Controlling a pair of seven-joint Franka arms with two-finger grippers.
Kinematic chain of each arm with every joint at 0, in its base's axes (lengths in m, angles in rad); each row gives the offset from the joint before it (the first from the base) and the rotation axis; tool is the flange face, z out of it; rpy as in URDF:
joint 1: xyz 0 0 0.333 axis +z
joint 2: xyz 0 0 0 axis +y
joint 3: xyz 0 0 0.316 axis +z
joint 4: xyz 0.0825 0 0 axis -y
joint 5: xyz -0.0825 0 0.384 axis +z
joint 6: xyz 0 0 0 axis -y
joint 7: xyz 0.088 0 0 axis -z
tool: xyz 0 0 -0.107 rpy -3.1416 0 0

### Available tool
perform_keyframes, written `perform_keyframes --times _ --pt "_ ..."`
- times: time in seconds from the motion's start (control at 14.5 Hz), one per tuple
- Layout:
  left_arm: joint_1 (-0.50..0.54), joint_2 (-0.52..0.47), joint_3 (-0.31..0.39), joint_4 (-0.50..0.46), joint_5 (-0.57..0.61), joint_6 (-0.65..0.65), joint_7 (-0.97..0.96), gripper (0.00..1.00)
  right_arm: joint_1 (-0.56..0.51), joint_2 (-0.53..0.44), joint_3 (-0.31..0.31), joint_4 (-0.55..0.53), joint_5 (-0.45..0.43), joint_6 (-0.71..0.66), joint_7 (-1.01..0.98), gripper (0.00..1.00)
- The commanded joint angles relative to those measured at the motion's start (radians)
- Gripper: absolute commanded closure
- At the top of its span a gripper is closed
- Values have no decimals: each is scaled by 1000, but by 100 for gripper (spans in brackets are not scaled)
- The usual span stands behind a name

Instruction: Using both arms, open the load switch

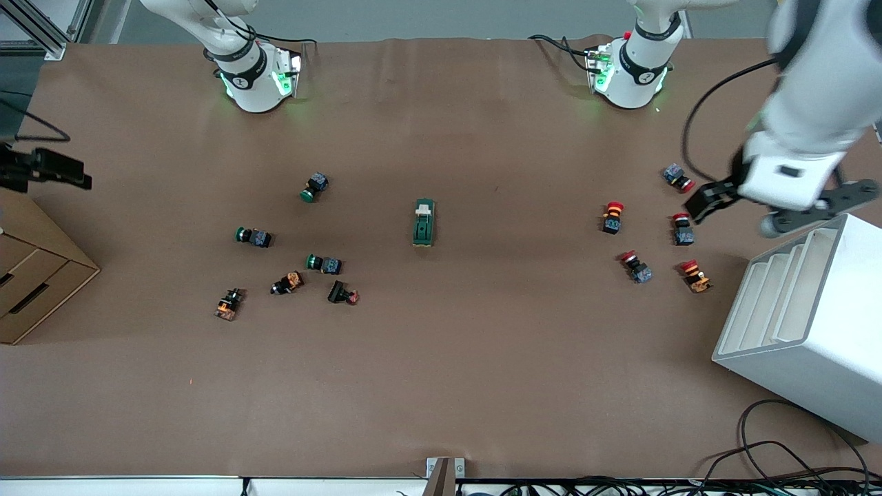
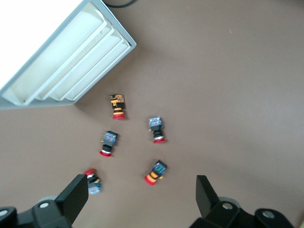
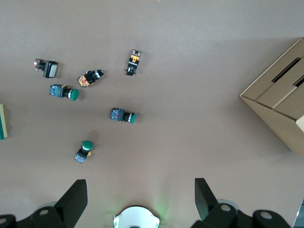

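My left gripper (image 1: 775, 203) hangs spread over the red buttons (image 1: 681, 229), right of frame. Right gripper (image 3: 137, 199) spread, raised. Switch (image 1: 423, 222) sits mid-frame, untouched.

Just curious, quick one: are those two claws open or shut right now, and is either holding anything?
Left gripper: open, holding nothing, up over the red push buttons.
Right gripper: open, holding nothing, up over the green push buttons.

The load switch (image 3: 2, 122) is cut by the right wrist view's left edge (only one end shows); the cardboard box (image 1: 31, 272) leaves the front view's left edge.
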Motion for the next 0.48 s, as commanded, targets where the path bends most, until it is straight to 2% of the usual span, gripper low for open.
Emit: perform_keyframes --times 0.0,0.21,0.42 --pt "-1 -55 102 -16 -88 -43 242 0 -3 -133 12 -154 -4 21 53 0" --pt "46 -99 110 -46 -131 -89 347 0 -4 -208 15 -225 -2 27 67 0" --pt "81 -174 99 -133 -147 -92 383 0 2 -264 17 -252 -1 23 69 0"
